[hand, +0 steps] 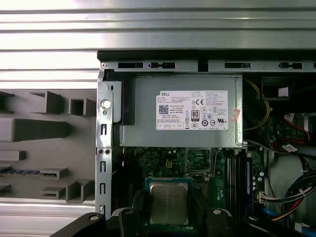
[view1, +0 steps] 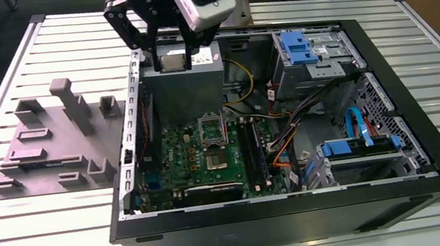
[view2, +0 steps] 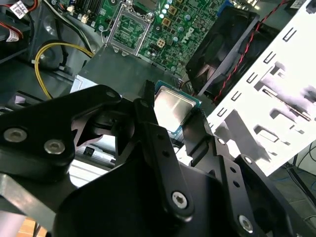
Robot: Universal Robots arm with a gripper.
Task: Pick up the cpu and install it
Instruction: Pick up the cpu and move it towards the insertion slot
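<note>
- Gripper [view2: 173, 107] clamped on cpu [view2: 174, 112] by two opposite edges, chip flat, metal lid up.
- Cpu hangs above power supply [hand: 182, 111], short of socket frame [view2: 129, 27] on motherboard [view1: 232, 153].
- My read: carry step. Keep chip level, grip steady, edges squared to socket frame before lowering; tilt risks a bad seat.

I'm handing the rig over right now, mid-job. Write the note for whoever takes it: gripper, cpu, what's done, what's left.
Gripper: fingers shut on the cpu, held flat, metal top up.
Position: in the exterior view the cpu hangs over the power supply, inside the open computer case.
Done: cpu picked up.
Left: the install; the motherboard socket holds no cpu.
</note>
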